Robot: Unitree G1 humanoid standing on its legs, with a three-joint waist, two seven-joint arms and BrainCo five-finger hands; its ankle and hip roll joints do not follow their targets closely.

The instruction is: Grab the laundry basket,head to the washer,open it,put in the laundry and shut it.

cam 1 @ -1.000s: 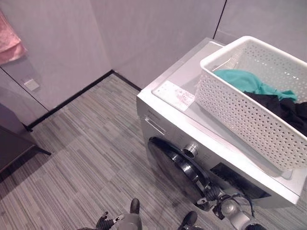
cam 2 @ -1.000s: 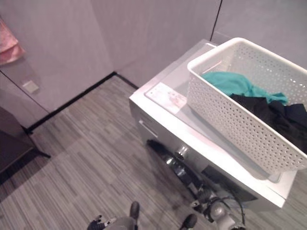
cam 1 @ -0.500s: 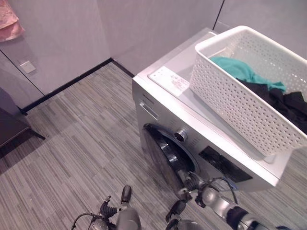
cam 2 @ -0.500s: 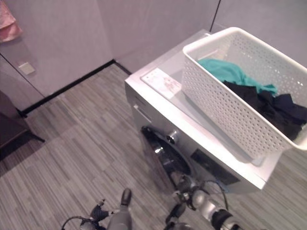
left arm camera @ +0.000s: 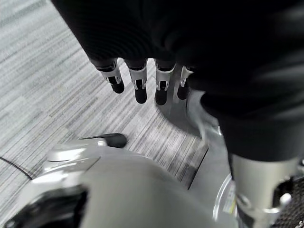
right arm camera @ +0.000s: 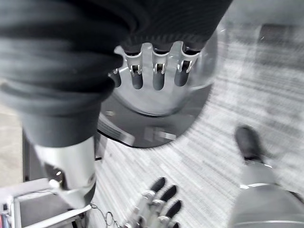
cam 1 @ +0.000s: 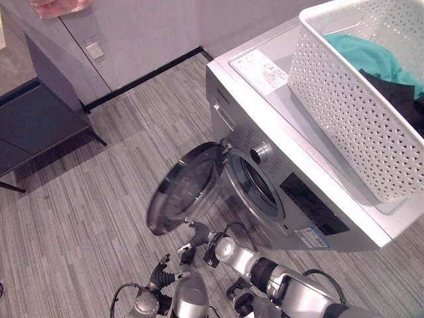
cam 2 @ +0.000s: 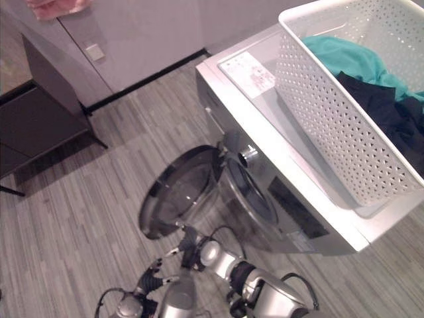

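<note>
- Washer point(cam 1: 291, 165): silver-grey body, white top, black control panel.
- Washer door point(cam 1: 185, 189): dark rim, tinted glass.
- Laundry basket point(cam 1: 358, 112): white, perforated lattice pattern.
- Laundry point(cam 1: 371, 56): teal garment beside black garment point(cam 1: 404, 99).
- Floor point(cam 1: 86, 199): grey striped plank pattern.
- Cloth point(cam 1: 56, 6) on wall: pink.

laundry point(cam 1: 387, 73) in basket point(cam 1: 344, 109) — atop washer point(cam 1: 278, 139)

You see the white perforated laundry basket point(cam 1: 361, 99) standing on the silver washer point(cam 1: 291, 169), holding teal and black laundry point(cam 1: 391, 73); the round door point(cam 1: 184, 187) stands open.
</note>
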